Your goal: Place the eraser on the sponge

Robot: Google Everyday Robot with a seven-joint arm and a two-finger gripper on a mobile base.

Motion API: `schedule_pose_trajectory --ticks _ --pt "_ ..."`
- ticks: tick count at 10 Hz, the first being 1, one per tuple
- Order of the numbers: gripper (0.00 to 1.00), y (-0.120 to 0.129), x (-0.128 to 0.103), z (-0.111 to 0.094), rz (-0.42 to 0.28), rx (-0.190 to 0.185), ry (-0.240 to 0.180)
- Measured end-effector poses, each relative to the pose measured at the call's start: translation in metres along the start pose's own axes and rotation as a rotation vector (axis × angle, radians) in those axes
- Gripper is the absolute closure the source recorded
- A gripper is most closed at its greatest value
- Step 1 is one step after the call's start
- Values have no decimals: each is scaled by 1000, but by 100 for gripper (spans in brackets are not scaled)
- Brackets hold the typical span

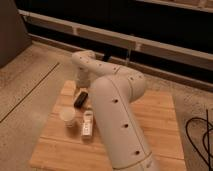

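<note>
The eraser (80,98) is a small dark oblong block lying on the wooden table (160,125), near its far left corner. My gripper (82,80) hangs just behind and above the eraser, at the end of the white arm (115,100) that bends across the middle of the view. The sponge is hidden behind the arm.
A white cup (68,117) stands on the table in front of the eraser. A white oblong bottle-like thing (87,128) lies to the cup's right, against the arm. Speckled floor surrounds the table, and a dark wall with a rail runs behind it.
</note>
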Motion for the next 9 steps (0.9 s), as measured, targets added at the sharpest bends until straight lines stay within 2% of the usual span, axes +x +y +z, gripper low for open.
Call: schedule_pose_trajectory --ticks 3,5,8,9 --pt "35 3 -8 21 -7 -27 41" --pt "38 -6 -5 32 -5 -22 75" --pt "70 -12 0 36 -28 -15 107" --pt "82 -15 -1 36 -31 -10 104"
